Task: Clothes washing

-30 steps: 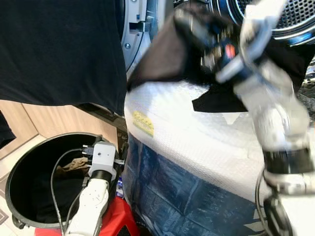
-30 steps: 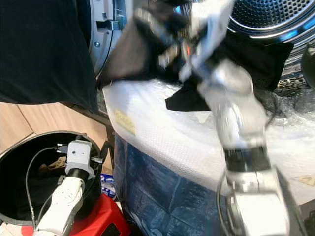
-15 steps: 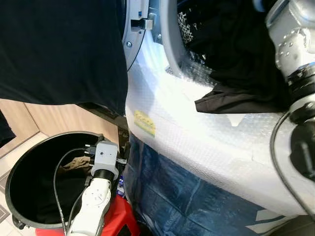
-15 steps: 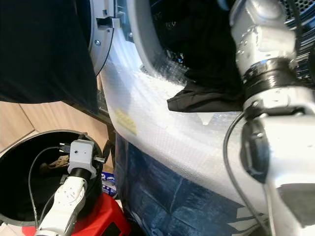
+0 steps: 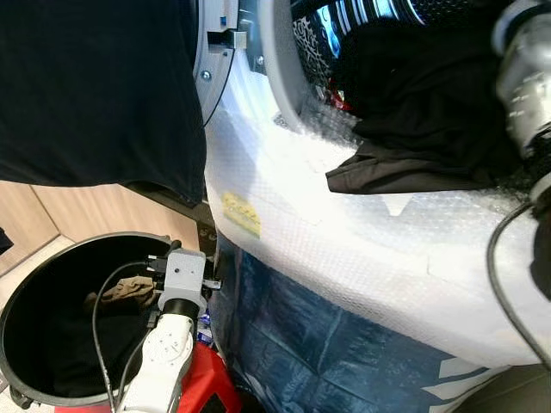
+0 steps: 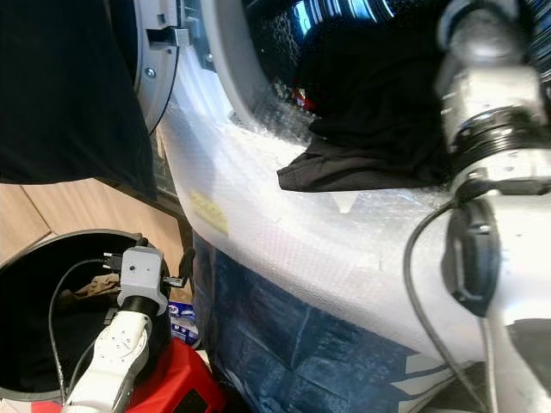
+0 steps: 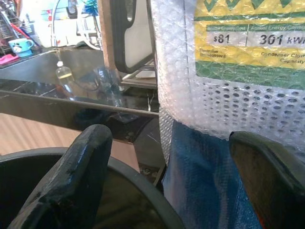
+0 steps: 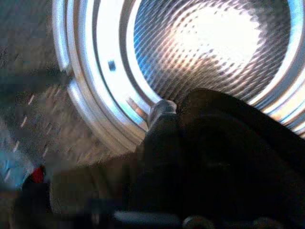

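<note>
The right gripper (image 8: 190,157) is reaching into the washing machine drum (image 8: 209,52). It is wrapped in a black garment (image 5: 413,103), so I cannot tell whether its fingers are closed on the cloth or parted. From the head views only the silver right forearm (image 6: 486,103) is visible, entering the drum mouth from the right.

The garment lies half in, half out of the drum. Most of it fills the opening, and one flat fold (image 5: 405,176) hangs forward over the bubble-wrapped front lip of the machine (image 5: 344,249). That trailing fold runs sideways along the lip, below and in front of the right gripper, so I judge it must be pushed further into the drum.

The left gripper (image 7: 167,181) hangs low beside the machine with its fingers spread wide and empty. It sits over the rim of a black bin (image 5: 52,258), which holds a crumpled brown cloth (image 5: 120,292).

Another dark garment (image 5: 95,86) hangs left of the machine's door (image 5: 219,52).
</note>
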Robot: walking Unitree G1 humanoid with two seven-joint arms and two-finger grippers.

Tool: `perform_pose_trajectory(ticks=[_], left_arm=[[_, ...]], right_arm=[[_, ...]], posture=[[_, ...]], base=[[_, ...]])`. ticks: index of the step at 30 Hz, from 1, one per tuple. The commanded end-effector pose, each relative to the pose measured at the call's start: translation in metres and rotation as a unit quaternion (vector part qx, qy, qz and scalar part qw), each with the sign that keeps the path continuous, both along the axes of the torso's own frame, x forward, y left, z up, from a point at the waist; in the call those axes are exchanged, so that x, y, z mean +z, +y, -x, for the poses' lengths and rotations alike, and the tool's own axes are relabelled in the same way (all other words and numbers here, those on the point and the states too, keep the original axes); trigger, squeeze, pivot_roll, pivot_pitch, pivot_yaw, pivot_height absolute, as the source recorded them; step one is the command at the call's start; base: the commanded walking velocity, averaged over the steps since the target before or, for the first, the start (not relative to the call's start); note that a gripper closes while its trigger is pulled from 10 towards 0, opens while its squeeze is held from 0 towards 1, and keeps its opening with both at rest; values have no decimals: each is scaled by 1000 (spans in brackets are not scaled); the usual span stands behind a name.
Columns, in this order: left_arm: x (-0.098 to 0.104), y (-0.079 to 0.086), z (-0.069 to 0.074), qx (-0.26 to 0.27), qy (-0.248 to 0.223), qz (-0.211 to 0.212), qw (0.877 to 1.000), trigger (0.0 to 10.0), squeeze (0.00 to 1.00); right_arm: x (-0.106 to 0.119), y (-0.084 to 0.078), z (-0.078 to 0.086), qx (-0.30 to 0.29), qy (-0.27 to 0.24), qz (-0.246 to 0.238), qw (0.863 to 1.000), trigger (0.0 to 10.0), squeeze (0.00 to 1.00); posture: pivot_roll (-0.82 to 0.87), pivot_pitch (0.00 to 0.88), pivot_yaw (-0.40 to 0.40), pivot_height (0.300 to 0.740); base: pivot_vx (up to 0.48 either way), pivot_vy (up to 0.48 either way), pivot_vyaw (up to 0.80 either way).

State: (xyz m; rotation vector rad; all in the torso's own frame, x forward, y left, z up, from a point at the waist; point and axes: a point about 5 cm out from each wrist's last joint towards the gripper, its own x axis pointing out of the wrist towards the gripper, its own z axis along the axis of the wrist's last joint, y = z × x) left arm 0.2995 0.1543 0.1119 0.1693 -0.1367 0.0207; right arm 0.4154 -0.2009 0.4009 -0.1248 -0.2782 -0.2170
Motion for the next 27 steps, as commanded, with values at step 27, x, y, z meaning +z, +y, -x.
perform_pose_trajectory(ticks=[27], left_arm=[[-4,-5,4,-6,8,4,1000,10000,0]], right_arm=[[-27,4,4,18,10,-75,997,10000,1000]], posture=[[-21,96,-86,740]], base=[[0,0,0]])
